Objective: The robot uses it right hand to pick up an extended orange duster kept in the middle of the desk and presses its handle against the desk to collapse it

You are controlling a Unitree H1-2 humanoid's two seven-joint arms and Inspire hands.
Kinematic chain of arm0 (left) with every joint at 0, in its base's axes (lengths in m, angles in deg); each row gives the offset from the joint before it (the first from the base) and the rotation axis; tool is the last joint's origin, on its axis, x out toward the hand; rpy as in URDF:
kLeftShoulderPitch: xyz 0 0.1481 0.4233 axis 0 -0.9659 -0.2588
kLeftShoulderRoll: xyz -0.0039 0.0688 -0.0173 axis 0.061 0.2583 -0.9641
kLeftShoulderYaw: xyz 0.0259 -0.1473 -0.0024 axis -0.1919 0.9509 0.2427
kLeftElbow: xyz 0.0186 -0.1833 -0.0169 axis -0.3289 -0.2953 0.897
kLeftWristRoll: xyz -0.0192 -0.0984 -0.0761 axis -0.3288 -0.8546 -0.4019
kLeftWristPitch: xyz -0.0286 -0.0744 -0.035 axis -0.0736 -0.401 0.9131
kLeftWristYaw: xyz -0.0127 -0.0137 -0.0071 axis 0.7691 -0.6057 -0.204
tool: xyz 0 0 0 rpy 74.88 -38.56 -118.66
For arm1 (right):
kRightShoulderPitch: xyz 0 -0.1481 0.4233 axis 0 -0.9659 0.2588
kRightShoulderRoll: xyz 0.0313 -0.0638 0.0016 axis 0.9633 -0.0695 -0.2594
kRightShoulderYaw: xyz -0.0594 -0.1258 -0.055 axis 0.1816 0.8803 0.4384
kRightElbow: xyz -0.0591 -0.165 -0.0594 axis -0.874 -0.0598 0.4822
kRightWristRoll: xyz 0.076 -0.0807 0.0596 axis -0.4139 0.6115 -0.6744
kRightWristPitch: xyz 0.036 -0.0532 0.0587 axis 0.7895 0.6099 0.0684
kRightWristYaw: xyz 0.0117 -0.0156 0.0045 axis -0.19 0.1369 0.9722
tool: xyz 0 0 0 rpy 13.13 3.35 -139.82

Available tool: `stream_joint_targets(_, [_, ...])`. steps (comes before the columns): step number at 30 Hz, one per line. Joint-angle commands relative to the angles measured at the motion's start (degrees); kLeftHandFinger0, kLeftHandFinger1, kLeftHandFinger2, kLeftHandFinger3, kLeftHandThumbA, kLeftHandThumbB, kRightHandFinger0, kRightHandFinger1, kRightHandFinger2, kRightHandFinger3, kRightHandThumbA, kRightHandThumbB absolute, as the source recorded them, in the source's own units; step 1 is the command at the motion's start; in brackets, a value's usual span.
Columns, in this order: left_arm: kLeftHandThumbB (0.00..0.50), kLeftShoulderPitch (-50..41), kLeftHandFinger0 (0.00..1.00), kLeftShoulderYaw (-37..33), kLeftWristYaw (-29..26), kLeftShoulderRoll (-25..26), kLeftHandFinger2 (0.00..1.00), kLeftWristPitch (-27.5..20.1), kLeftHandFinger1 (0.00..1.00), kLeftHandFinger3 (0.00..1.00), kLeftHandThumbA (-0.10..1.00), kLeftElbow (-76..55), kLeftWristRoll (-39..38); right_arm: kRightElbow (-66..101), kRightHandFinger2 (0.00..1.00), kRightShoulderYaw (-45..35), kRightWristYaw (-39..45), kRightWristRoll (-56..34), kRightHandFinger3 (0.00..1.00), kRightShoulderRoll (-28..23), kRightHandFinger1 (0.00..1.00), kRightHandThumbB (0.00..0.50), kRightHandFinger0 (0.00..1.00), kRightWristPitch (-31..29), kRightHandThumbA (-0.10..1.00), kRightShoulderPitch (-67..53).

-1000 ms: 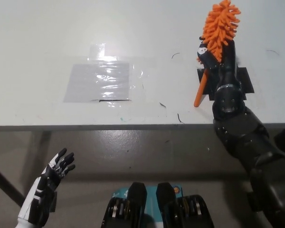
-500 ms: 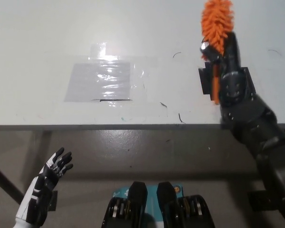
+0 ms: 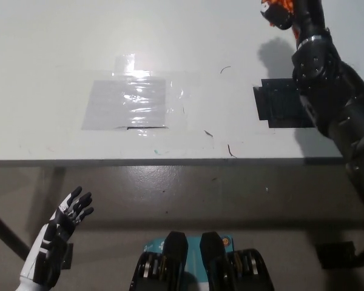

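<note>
So the black right hand (image 3: 286,13) is way up at the top right edge of the view, raised over the far side of the white counter (image 3: 60,48), and most of it is cut off by the frame. You can only catch a few scraps of the orange duster (image 3: 280,3) poking out around the fingers, so it looks like the hand is clamped on it, but the handle and most of the fluffy part are out of sight. The black forearm runs down from there across the right side of the picture, passing over a black rectangular patch (image 3: 276,103) stuck on the counter, and there's a soft shadow of the hand on the surface just beside it. Near the middle left of the counter sits a shiny taped-down clear sheet (image 3: 126,104). The white left hand (image 3: 65,221) is held out level at the lower left, below the counter edge, fingers spread apart and holding nothing.
</note>
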Motion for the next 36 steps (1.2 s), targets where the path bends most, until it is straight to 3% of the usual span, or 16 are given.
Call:
stream_joint_targets(1, [0.290,0.8,1.00,0.2,0.3,0.8,1.00,-0.2,1.00,1.00,1.00,-2.5,-0.5,0.9,0.42,6.3,-1.1,9.2,0.38,-2.7,0.10,0.172,0.00,-1.9,-0.10,4.1])
stream_joint_targets(3, [0.293,0.8,1.00,0.3,0.2,0.8,1.00,-0.3,1.00,1.00,1.00,-2.5,-0.3,0.8,0.49,8.1,-1.0,9.8,0.45,-2.8,0.14,0.165,0.00,-1.8,-0.10,3.7])
stream_joint_targets(5, [0.295,0.8,1.00,0.3,0.2,0.8,1.00,-0.3,1.00,1.00,1.00,-2.5,-0.3,0.8,0.50,8.6,-1.2,9.5,0.46,-2.8,0.14,0.167,0.00,-1.8,-0.10,3.7])
stream_joint_targets(7, [0.297,0.8,1.00,0.3,0.3,0.8,1.00,0.0,1.00,1.00,1.00,-2.7,-0.8,0.4,0.28,12.2,1.7,12.5,0.23,-2.3,0.05,0.188,0.00,-1.2,-0.10,1.9])
stream_joint_targets(9, [0.294,0.7,1.00,0.3,0.3,0.8,1.00,-0.1,1.00,1.00,1.00,-2.9,-0.5,0.2,0.23,13.5,4.8,12.9,0.17,-2.3,0.00,0.182,0.00,-1.9,-0.10,0.7])
stream_joint_targets(13, [0.285,0.5,1.00,0.4,0.3,0.8,1.00,-0.3,1.00,1.00,1.00,-2.9,-0.8,-0.3,0.45,14.4,10.1,13.2,0.30,-2.1,0.14,0.141,0.00,-0.4,-0.10,-0.4])
stream_joint_targets(15, [0.284,0.5,1.00,0.4,0.3,0.8,1.00,-0.3,1.00,1.00,1.00,-2.9,-0.8,-0.2,0.50,14.3,10.3,13.4,0.32,-2.2,0.19,0.136,0.00,-0.3,-0.10,-0.4])
stream_joint_targets(16, [0.284,0.4,1.00,0.4,0.3,0.6,1.00,-0.5,1.00,1.00,1.00,-2.9,-0.8,-1.2,0.69,15.2,18.2,14.2,0.50,-1.7,0.38,0.108,0.07,6.7,0.01,0.3])
stream_joint_targets(17, [0.286,0.4,1.00,0.5,0.3,0.6,1.00,-0.4,1.00,1.00,1.00,-2.9,-0.9,-1.3,0.76,16.0,19.5,15.1,0.56,-1.8,0.47,0.117,0.14,7.7,0.04,0.5])
stream_joint_targets(18, [0.295,0.5,1.00,0.4,0.3,0.7,1.00,-0.4,1.00,1.00,1.00,-2.9,-0.8,-1.7,1.00,16.7,23.8,15.7,1.00,-1.7,1.00,0.117,0.78,11.0,0.37,1.2])
stream_joint_targets(19, [0.298,0.5,1.00,0.4,0.3,0.7,1.00,-0.2,1.00,1.00,1.00,-2.9,-0.6,-2.1,1.00,17.1,27.9,15.9,1.00,-1.5,1.00,0.128,1.00,14.1,0.40,1.9])
stream_joint_targets(22, [0.300,0.6,1.00,0.5,0.1,0.5,1.00,-0.4,1.00,1.00,1.00,-2.8,-0.8,-2.5,1.00,16.8,37.2,15.2,1.00,-1.7,1.00,0.286,1.00,16.4,0.66,3.0])
stream_joint_targets(24, [0.296,0.7,1.00,0.6,0.1,0.5,1.00,-0.6,1.00,1.00,1.00,-2.7,-0.9,-2.6,1.00,17.1,40.6,15.5,1.00,-1.9,1.00,0.412,1.00,17.4,0.71,3.6])
stream_joint_targets(26, [0.295,0.8,1.00,0.6,0.1,0.5,1.00,-0.5,1.00,1.00,1.00,-2.8,-0.9,-2.6,1.00,17.4,42.3,15.8,1.00,-2.1,1.00,0.496,1.00,18.0,0.78,3.9])
stream_joint_targets(36, [0.291,0.6,1.00,0.8,0.4,0.6,1.00,-0.9,1.00,1.00,1.00,-2.8,-1.4,-1.2,1.00,14.9,43.8,14.0,1.00,-3.4,1.00,0.500,1.00,17.6,0.78,5.6])
